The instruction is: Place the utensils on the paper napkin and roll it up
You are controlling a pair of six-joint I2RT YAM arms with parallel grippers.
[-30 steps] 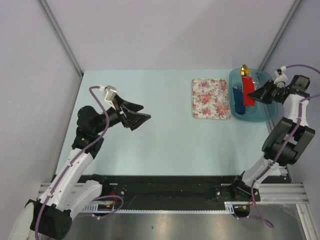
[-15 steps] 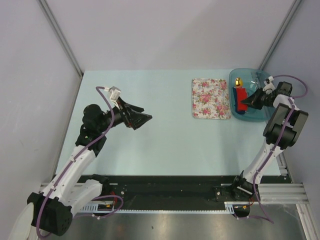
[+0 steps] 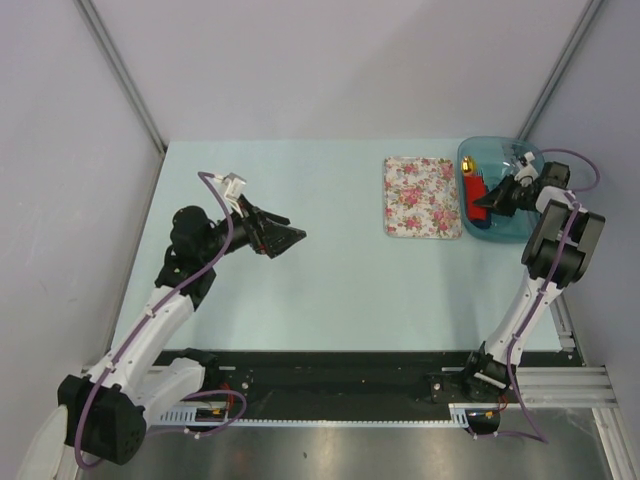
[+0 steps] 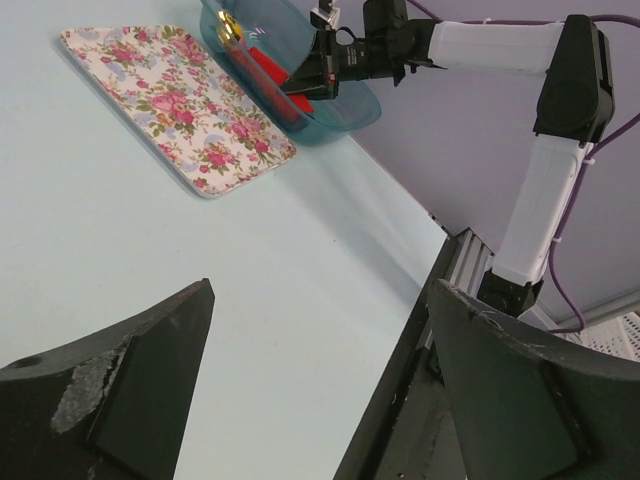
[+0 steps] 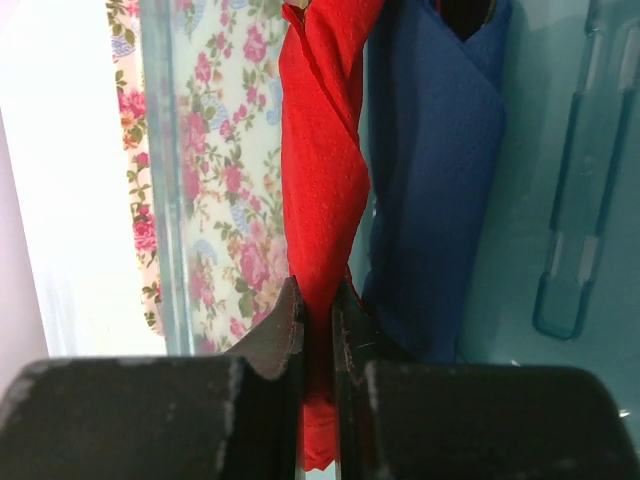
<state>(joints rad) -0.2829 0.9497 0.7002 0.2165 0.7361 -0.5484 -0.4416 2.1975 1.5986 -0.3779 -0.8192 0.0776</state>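
The right pincer [image 5: 318,308] is clamped on the red paper napkin [image 5: 320,170], its two dark fingers [image 5: 283,322] pressed flat against either side of the twisted red roll. The roll's lower end slips out of sight between the fingers, and its top is cut off by the wrist picture's edge. From overhead the right pincer [image 3: 497,198] reaches into the teal tub [image 3: 503,148] at the table's far right, where the red paper napkin [image 3: 477,192] lies with a gold spoon head [image 3: 474,168] showing at its far end; the rest of that utensil is hidden, and whether others are inside cannot be told. A folded blue napkin [image 5: 435,180] touches the red one on its right. Farther right, a clear long shape [image 5: 570,200] lies on the tub floor, too faint to name. Through the tub wall [image 5: 160,150] shows the floral mat [image 3: 422,196], just left of the tub. Well apart, the left pincer [image 3: 292,227] hovers over the pale table [image 3: 330,290], fingers spread wide and holding nothing
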